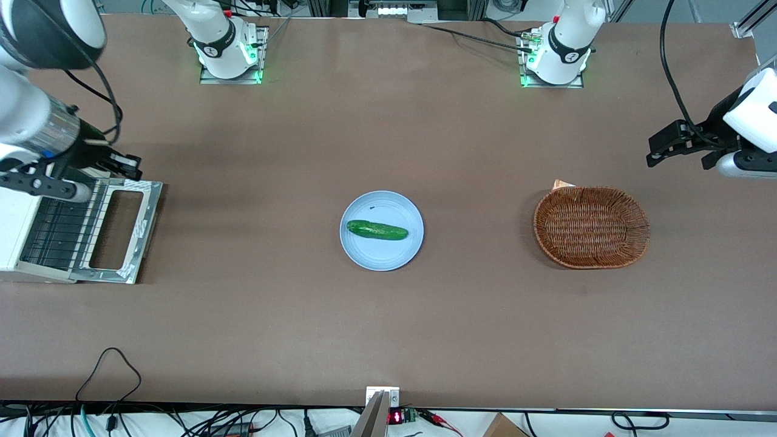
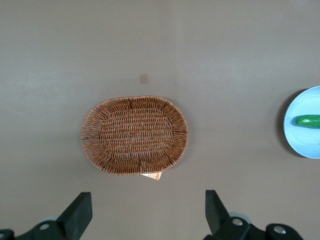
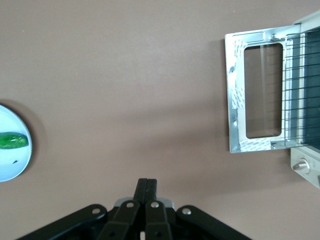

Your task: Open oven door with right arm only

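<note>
Table (image 1: 388,328): one oven door (image 1: 121,230) (claw (image 3: 147,187) above)

Silver oven door (image 1: 121,230), white oven (image 1: 15,227), black gripper (image 3: 147,186), green cucumber (image 1: 376,230), light-blue plate (image 1: 381,255), brown woven basket (image 1: 590,226).

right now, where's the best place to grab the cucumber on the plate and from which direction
Take the cucumber at its middle, straight down from above. It lies flat on the blue plate, lengthwise along the table, so the jaws should close across its narrow width. The gripper hangs shut by the open oven door and must open first.
</note>
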Available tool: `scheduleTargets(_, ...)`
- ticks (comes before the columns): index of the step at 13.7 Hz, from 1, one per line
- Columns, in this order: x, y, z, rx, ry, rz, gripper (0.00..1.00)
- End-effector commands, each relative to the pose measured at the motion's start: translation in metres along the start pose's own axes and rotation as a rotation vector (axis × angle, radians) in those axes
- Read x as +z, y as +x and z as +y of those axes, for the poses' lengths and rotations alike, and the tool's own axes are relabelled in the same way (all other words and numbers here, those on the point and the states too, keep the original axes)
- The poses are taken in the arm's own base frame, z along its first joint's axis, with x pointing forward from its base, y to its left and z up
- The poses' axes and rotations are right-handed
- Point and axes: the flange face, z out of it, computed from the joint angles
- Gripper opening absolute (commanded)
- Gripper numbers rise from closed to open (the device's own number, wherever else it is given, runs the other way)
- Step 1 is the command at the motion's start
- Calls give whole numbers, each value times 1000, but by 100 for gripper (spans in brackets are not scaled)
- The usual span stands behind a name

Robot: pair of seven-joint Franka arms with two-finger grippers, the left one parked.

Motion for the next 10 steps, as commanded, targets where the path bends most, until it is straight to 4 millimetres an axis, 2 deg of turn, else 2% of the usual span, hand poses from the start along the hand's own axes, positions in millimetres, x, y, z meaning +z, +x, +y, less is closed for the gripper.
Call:
scheduleTargets(1, -19, -5, 0, -19, 14, -30, 1)
scheduleTargets(3, -19, -5, -1, -20, 13, -33, 5)
scheduleTargets(4, -20, -5, -1, -27, 13, -33, 14)
scheduleTargets(5, -22, -6, -1, -27, 11, -33, 34)
scheduleTargets(6, -22, -6, -2, -25, 11, -36, 61)
scheduleTargets(7, -24, -6, -2, -27, 11, -35, 79)
scheduleTargets(8, -24, -7, -2, -30, 11, -35, 82)
scheduleTargets(9, -27, -6, -1, -32, 12, -30, 99)
scheduleTargets(10, -29, -6, -1, -35, 12, -25, 99)
